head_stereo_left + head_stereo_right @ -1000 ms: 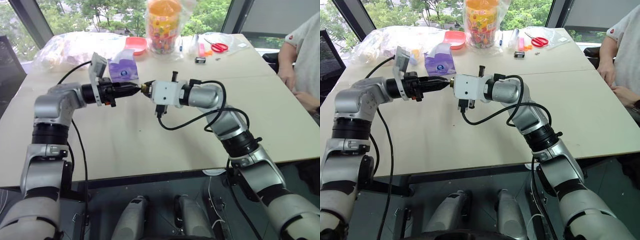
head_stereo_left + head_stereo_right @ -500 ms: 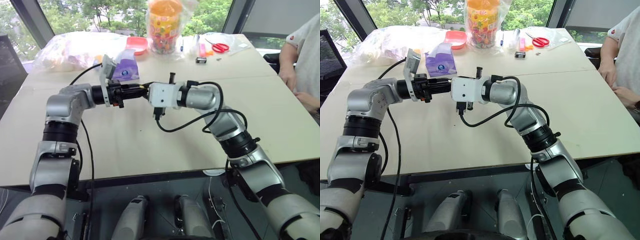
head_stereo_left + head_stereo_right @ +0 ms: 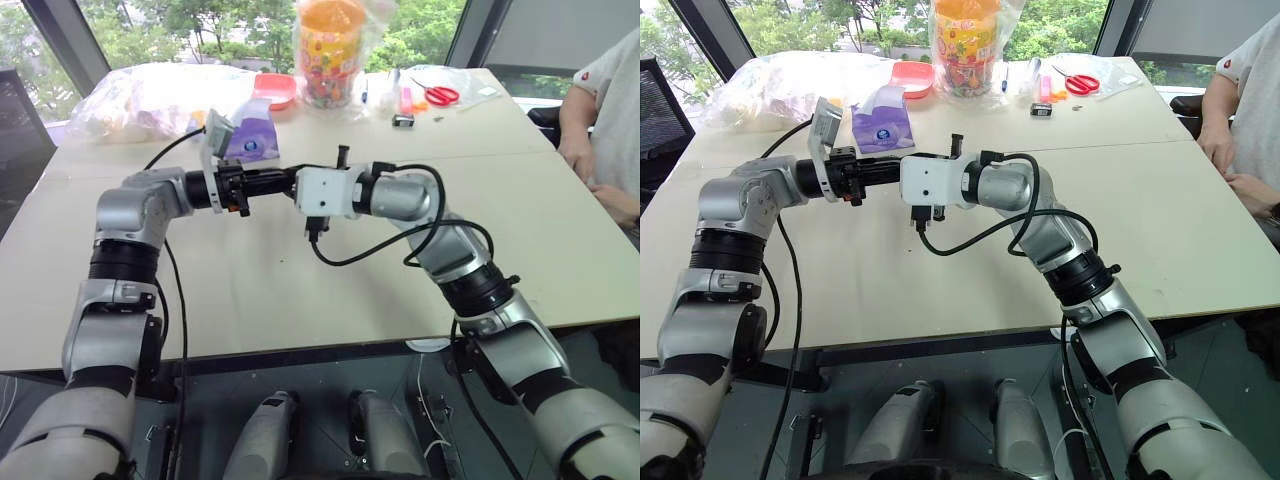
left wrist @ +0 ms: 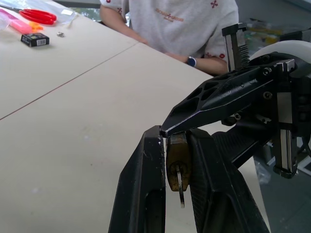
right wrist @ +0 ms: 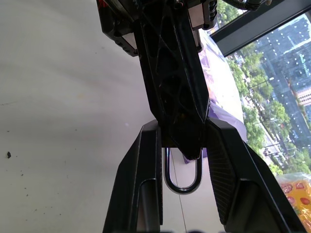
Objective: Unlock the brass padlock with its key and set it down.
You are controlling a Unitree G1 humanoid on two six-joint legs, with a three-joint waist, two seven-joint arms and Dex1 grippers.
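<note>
Both hands meet in mid-air above the middle of the surface [image 3: 300,290], so the padlock [image 4: 177,156] can be worked between them without resting on anything. The right hand [image 4: 164,130] is pinched shut on its upper end, shackle [image 5: 182,180] hanging between the fingers. The left hand [image 4: 176,145] stands narrowly closed around the brass body, where the key [image 4: 180,187] sits in the keyway, probably to turn it.
</note>
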